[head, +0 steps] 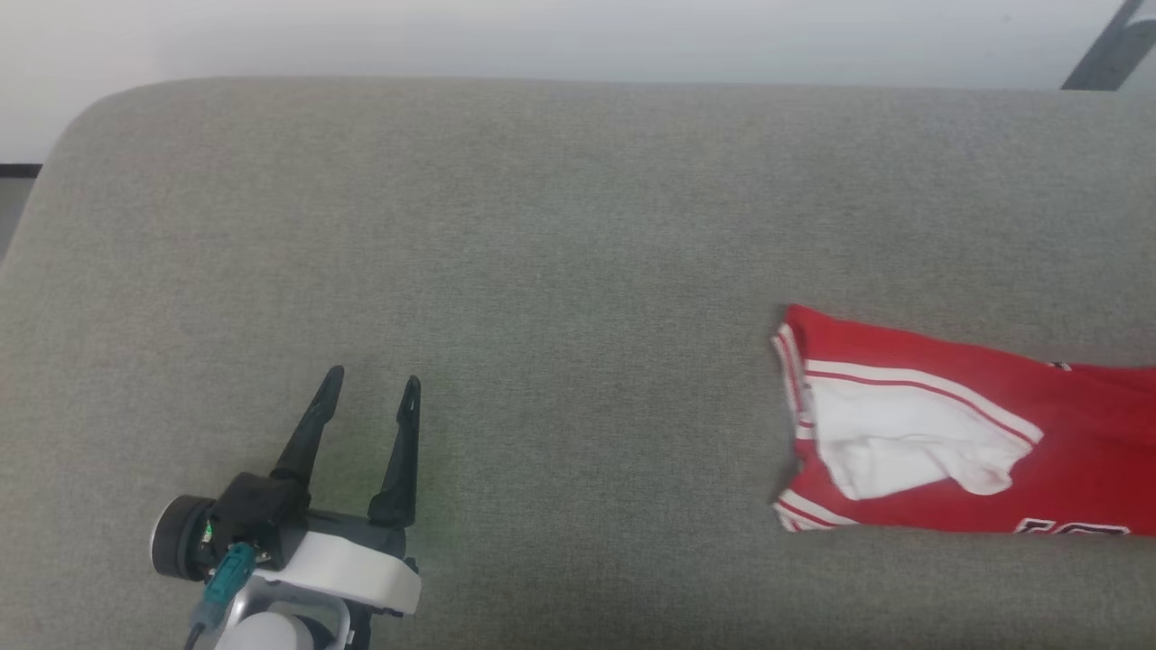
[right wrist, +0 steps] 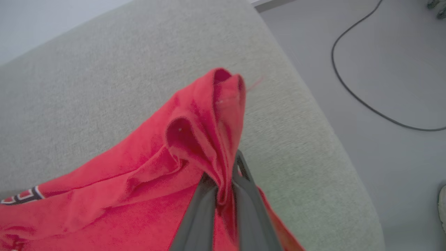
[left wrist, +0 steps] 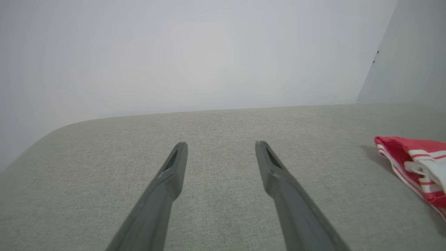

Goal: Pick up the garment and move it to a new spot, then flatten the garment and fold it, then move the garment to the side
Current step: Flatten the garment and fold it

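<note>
The red garment [head: 975, 433] lies folded at the right of the grey cushion, its white sleeve part and striped trim facing up, and it runs off the head view's right edge. The left wrist view catches its striped end [left wrist: 414, 160] far to the right. My left gripper [head: 370, 397] hovers open and empty over bare cushion at the lower left, well away from the cloth. In the right wrist view my right gripper [right wrist: 224, 181] is shut on a bunched red fold of the garment [right wrist: 195, 139], lifted a little above the cushion; part of the dark number shows at the lower left.
The grey cushion [head: 542, 253] spans the scene, with a pale wall behind it. Its right edge drops to a grey floor [right wrist: 400, 69] where a dark cable [right wrist: 348, 80] lies. A dark slanted bar [head: 1111, 50] stands at the far right.
</note>
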